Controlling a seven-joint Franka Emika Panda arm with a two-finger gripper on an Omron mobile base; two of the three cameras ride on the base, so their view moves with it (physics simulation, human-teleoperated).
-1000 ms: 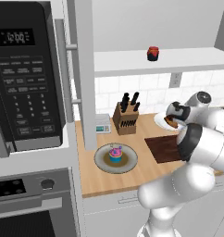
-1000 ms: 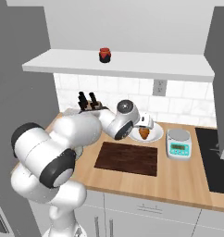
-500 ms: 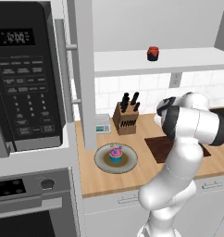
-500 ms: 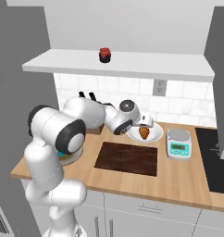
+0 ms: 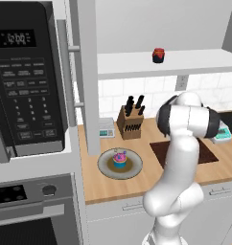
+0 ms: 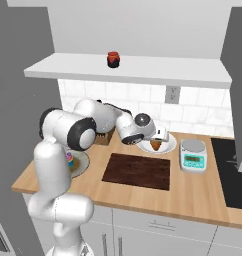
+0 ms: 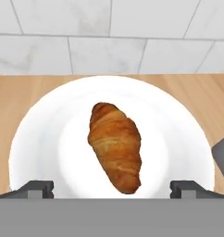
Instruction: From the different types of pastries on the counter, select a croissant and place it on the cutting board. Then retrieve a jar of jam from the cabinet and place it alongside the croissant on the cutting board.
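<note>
Knife block [image 5: 130, 124] beside microwave [image 5: 29, 81] — scale [image 6: 192, 155] right of white plate [image 6: 167, 146].

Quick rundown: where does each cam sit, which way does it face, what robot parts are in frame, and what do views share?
Left base view: behind the arm to its left, facing forward and down at the microwave, cupcake and counter; the arm rises at lower right.
Right base view: behind to its right, facing the cutting board and scale; the arm rises at lower left, reaching the white plate.
Hand view: on the hand, over the croissant; gripper open.
Shared: both base views show the jar of jam on the shelf.
</note>
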